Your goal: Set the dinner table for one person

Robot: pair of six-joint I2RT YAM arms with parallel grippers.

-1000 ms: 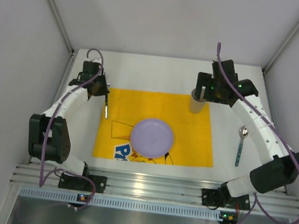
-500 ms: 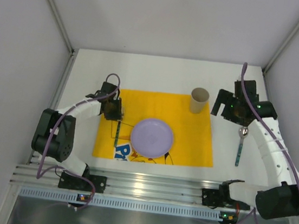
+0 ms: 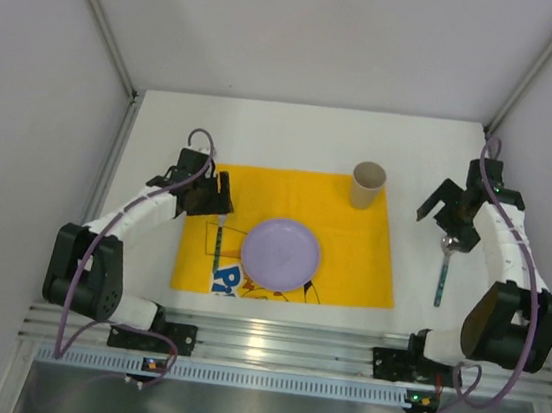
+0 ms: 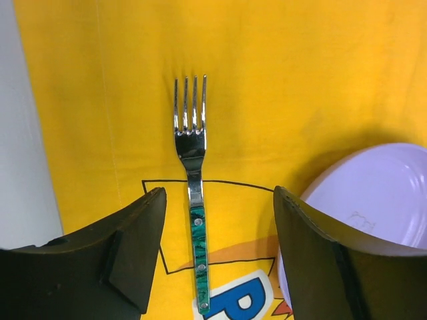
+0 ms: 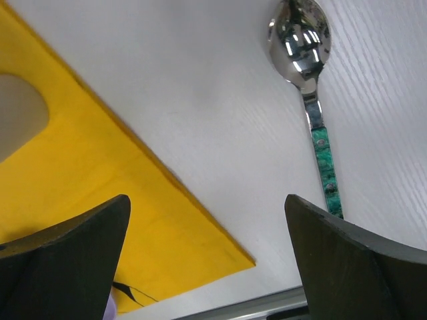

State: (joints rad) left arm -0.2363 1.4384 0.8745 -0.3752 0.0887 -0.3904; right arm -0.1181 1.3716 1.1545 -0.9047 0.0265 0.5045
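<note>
On the white dinner table (image 3: 295, 133) lies a yellow mat (image 3: 351, 251) with a lavender plate (image 3: 281, 254) at its middle. A green-handled fork (image 3: 220, 240) lies flat on the mat left of the plate, tines pointing away. My left gripper (image 3: 211, 199) hovers open over it; in the left wrist view the fork (image 4: 195, 200) lies free between the spread jaws of the gripper (image 4: 219, 193). A tan cup (image 3: 367, 185) stands at the mat's back right. A green-handled spoon (image 3: 444, 267) lies on bare table right of the mat. My right gripper (image 3: 448, 220) is open above the spoon's bowl (image 5: 298, 40).
The silver aluminium rail (image 3: 289, 344) runs along the near edge by the arm bases. White walls close in the table on the left, back and right. The mat's near right corner (image 5: 247, 261) shows below the right gripper (image 5: 207, 200).
My left gripper carried the fork from the back left onto the mat beside the plate and opened, letting it go. My right gripper left the cup and swung right over the spoon.
</note>
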